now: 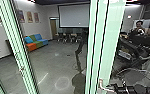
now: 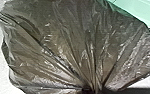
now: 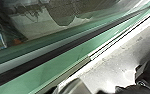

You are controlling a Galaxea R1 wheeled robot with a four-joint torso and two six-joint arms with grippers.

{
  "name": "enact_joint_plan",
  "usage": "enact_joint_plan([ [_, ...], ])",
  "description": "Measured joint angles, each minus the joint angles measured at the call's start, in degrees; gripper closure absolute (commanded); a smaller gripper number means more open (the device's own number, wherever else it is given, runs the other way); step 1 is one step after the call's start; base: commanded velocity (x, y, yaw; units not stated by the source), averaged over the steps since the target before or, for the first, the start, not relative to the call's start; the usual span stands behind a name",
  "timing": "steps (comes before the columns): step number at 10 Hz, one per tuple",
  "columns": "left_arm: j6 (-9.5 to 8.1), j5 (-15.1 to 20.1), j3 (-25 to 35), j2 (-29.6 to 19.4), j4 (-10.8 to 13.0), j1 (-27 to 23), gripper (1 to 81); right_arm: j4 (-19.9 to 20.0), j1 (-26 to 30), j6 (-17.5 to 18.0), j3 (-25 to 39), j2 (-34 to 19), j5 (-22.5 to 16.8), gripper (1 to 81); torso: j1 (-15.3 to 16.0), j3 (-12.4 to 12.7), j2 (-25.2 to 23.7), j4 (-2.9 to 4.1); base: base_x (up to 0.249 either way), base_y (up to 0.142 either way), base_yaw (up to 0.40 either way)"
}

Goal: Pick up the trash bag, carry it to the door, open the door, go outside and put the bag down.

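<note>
- Bunching into a tight neck in the left wrist view, the trash bag (image 2: pixel 73 45) looks full and hangs from the robot's left side
- Its neck seems pinched in the left gripper (image 2: pixel 87 90), so the bag looks carried, not set down
- At lower right of the head view the right gripper (image 1: pixel 117 87) is beside the pale handle (image 1: pixel 101 84); whether it is wide, narrow or holding the handle, I cannot tell
- Opening the door (image 1: pixel 107 37) looks like the step in hand; the next move calls for sure purchase on the handle, with the bag well clear of the door
- Farther out, a coloured sofa (image 1: pixel 36 42) sits left of centre, a person (image 1: pixel 139 28) at upper right
</note>
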Motion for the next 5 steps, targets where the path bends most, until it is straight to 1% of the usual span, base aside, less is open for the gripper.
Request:
enact_joint_plan([
  [5, 0.00, 0.0, 0.0, 0.0, 0.0, 0.0, 81.1, -0.3, -0.4, 0.4, -2.9, 2.4, -0.6, 1.0, 0.0, 0.0, 0.0, -0.02, 0.000, 0.000, 0.000],
])
